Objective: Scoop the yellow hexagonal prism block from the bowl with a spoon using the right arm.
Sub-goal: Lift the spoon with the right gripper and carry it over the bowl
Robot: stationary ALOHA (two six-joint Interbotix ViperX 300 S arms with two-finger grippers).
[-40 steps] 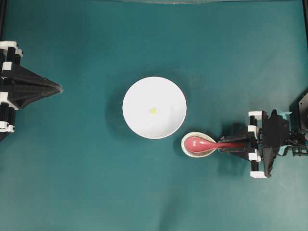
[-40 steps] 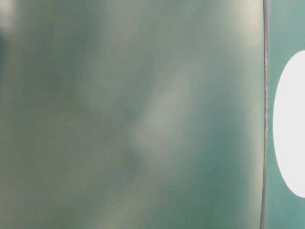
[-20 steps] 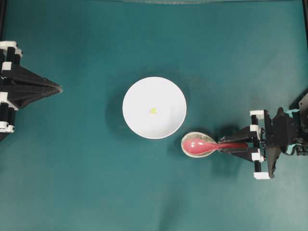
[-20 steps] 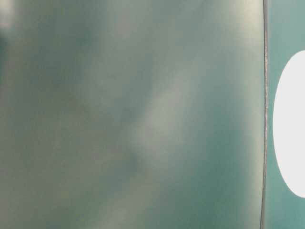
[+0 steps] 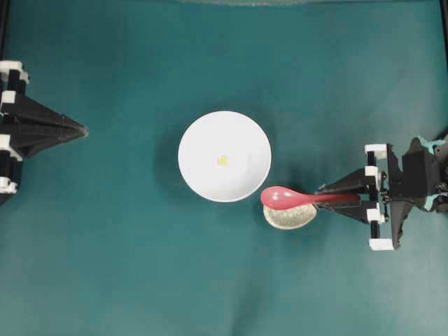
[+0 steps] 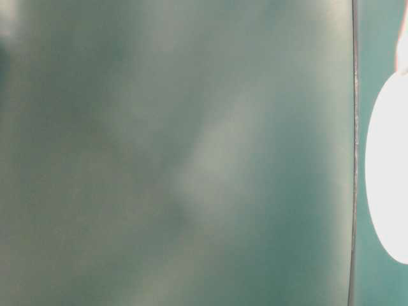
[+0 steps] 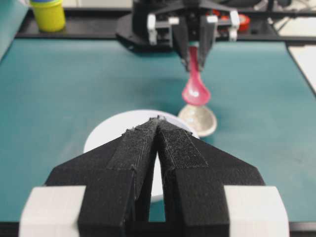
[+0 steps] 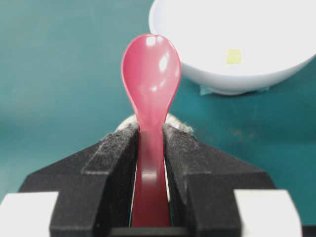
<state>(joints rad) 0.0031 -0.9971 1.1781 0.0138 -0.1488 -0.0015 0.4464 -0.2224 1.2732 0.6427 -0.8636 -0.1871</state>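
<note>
Surface: teal table (image 5: 126,266) under both arms.
Block: yellow hexagonal prism block (image 5: 222,161) lies near the middle of the bowl (image 5: 203,136).
Spoon: spoon (image 5: 288,199) is lifted, its scoop just beside the bowl's rim and over the speckled spoon rest (image 5: 288,218).
Right gripper: right gripper (image 5: 336,198) is clamped on the spoon's handle, pointing toward the bowl.
Left gripper: left gripper (image 5: 82,129) has its jaws pressed together, holding nothing, well apart from the bowl.
Background: yellow cup (image 7: 48,14) beyond the table's far edge.
</note>
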